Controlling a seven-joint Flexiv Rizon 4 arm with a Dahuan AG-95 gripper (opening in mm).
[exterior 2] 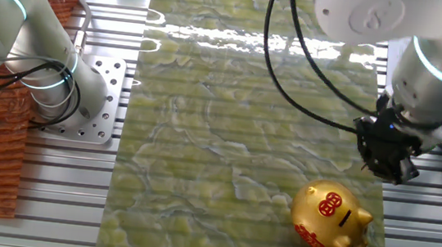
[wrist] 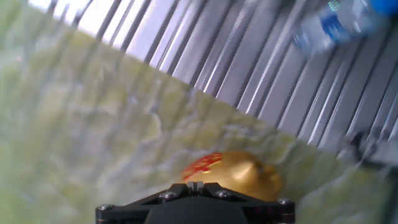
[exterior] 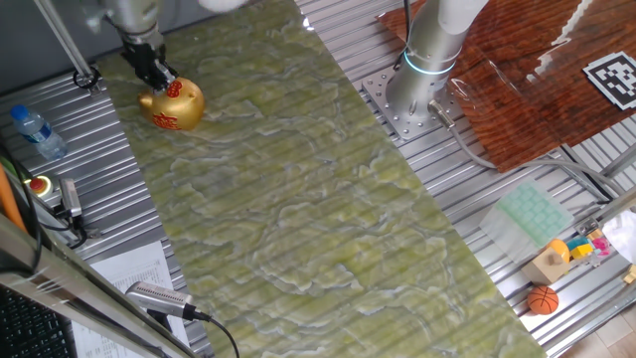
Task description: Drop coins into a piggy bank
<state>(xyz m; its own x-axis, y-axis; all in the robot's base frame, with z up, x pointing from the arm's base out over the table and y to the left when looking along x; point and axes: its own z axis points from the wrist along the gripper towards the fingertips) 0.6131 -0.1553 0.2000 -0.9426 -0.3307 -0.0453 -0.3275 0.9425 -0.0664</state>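
While I'm hanging over the far corner of the green marbled counter (exterior: 328, 219), my gripper (exterior: 159, 76) is sitting just above the piggy bank (exterior: 171, 105), and honestly my jaws are clenched, and they're visible in both fixed views and in the hand view. The piggy bank is standing upright near the counter's edge, gold and shiny with red markings on its back and side, and its slot is showing on top in the other fixed view. The hand view is blurry, just catching the pig's gold back below me. A water bottle (exterior: 38, 131) is standing on the ribbed metal beside the counter. No coin I can make out anywhere.
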